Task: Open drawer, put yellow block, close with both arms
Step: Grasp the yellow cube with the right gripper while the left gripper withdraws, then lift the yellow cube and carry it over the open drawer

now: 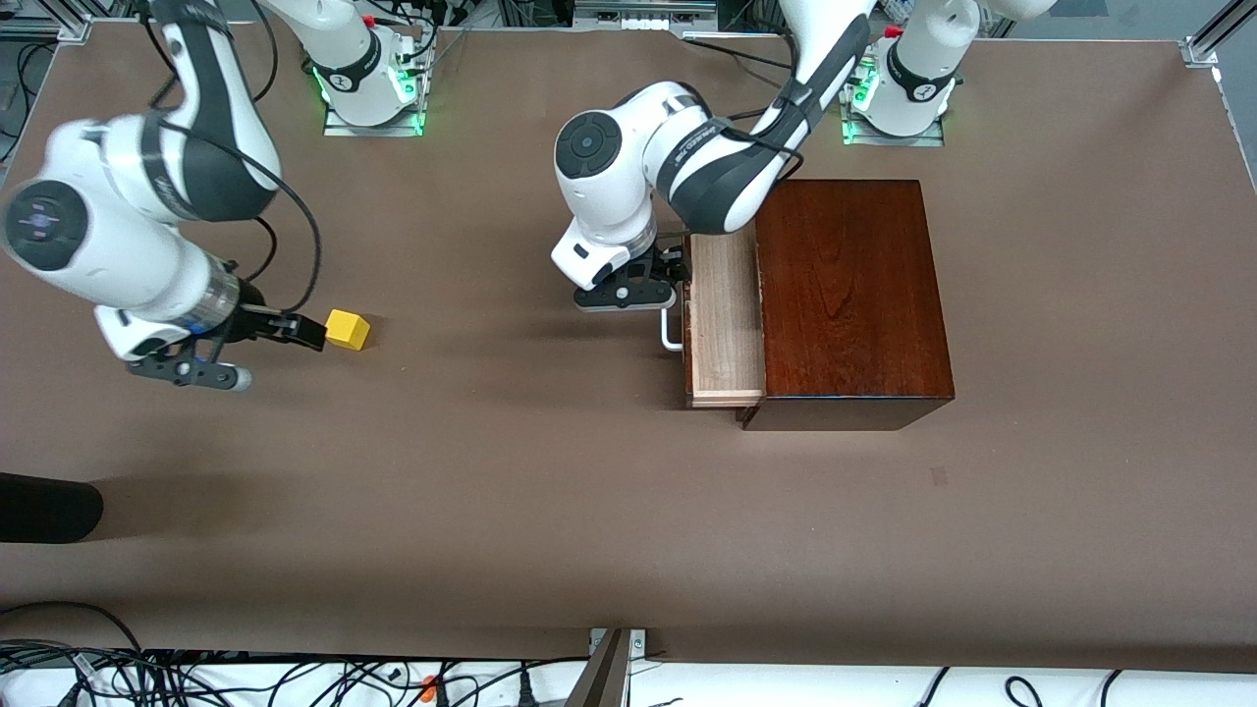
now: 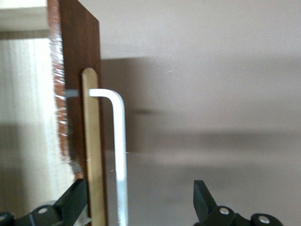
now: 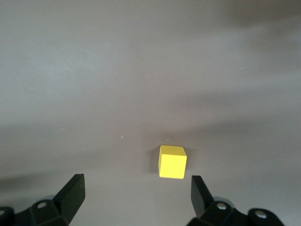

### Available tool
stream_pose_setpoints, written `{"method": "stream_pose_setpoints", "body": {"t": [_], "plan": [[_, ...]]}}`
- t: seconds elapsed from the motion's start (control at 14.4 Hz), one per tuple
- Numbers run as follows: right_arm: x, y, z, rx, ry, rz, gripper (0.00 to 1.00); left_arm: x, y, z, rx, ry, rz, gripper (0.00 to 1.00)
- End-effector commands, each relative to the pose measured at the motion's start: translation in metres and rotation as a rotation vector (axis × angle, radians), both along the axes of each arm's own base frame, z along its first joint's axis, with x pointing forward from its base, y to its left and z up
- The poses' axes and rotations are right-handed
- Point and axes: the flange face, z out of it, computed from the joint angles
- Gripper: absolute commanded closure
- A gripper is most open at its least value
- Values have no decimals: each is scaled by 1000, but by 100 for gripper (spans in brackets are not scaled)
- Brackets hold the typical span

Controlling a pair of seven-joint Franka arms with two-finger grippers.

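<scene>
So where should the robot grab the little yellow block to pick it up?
Probably by two flat opposite sides, coming straight down from above. The yellow block is a small cube sitting flat on the bare table with nothing touching it, so its sides are free. The right gripper is open high above it, wider than the cube. The left gripper is open above the drawer handle.

Light came evenly from overhead, so my arms threw only soft, wide shadows on the brown table [image 1: 550, 511], and the dark box [image 1: 852, 295] showed a mild sheen on its top. Through my left wrist camera the drawer front [image 2: 80, 113] and its white handle [image 2: 120, 150] looked blurred, with a broad shadow beside them. Through my right wrist camera the yellow block [image 3: 172, 161] stayed fairly sharp, with dim shadow bands across the table around it.
</scene>
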Motion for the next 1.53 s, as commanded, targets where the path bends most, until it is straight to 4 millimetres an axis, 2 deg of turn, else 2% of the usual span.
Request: {"method": "stream_pose_setpoints", "body": {"t": [0.0,0.14,0.28,0.49,0.7,0.83,0.9,0.97,1.11,1.18,1.25,1.32,1.39,1.46], "plan": [[-44,-10,-54,8,-40,-10,0,30,43,61,-29,35,-43,0],[-59,-14,-90,8,-77,-15,0,45,83,101,-22,54,-88,0],[-62,-17,-113,3,-62,-20,0,67,139,138,-26,66,-127,0],[-63,-23,-130,-4,-55,-29,0,99,238,182,-43,80,-183,0],[-64,-24,-152,-11,-36,-30,0,107,312,227,-103,51,-203,0],[-63,-24,-169,-14,-37,-30,0,110,355,232,-146,105,-187,0],[-64,-25,-175,-16,-28,-31,0,105,366,241,-154,102,-184,0],[-65,-25,-178,-17,-23,-31,0,101,377,241,-156,106,-167,0],[-68,-25,-192,-22,4,-31,0,94,419,246,-161,61,-103,0],[-70,-26,-198,-24,18,-29,0,84,428,246,-154,27,-88,0],[-72,-26,-202,-26,33,-27,6,75,430,241,-150,9,-77,0],[-74,-26,-206,-28,51,-26,27,66,431,235,-149,2,-73,0],[-75,-26,-205,-29,66,-28,58,60,434,231,-146,-9,-76,0],[-73,-26,-200,-30,71,-35,85,60,438,225,-144,-23,-79,0]]}}
